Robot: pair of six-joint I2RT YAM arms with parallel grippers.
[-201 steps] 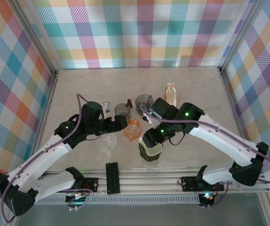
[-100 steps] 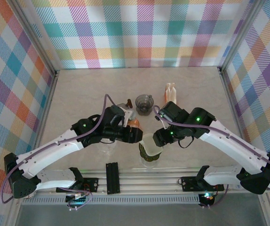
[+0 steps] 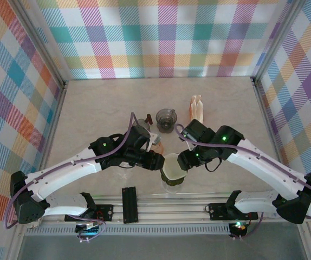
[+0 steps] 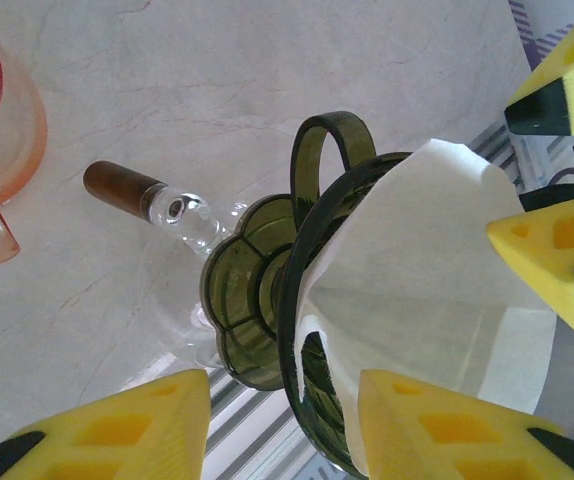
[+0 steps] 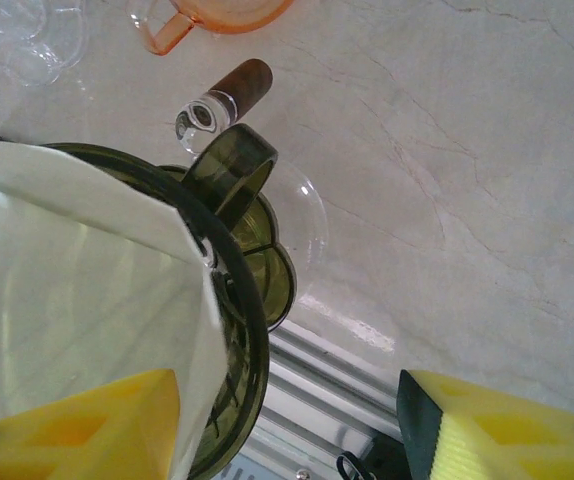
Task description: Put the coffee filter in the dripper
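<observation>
Sitting in the green dripper [image 4: 252, 300] by the middle of the table's [image 3: 90, 108] near edge, the white coffee filter [image 4: 417, 270] has the left gripper [image 4: 282, 385] and right gripper [image 5: 287, 385] around its rim, jaws apart, likely to pat the paper snug.

I find the overhead view bright and evenly lit from above. Shadows on the table [image 3: 90, 108] under the arms are soft and faint. Uprights at 2 and 10 o'clock lean with wide-angle perspective. In the wrist views the white filter [image 4: 427, 270] is nearly washed out. A glare streak crosses the clear glass [image 5: 342, 315] at 5 o'clock. The yellow pads [image 5: 77, 425] at 7 o'clock are soft.
</observation>
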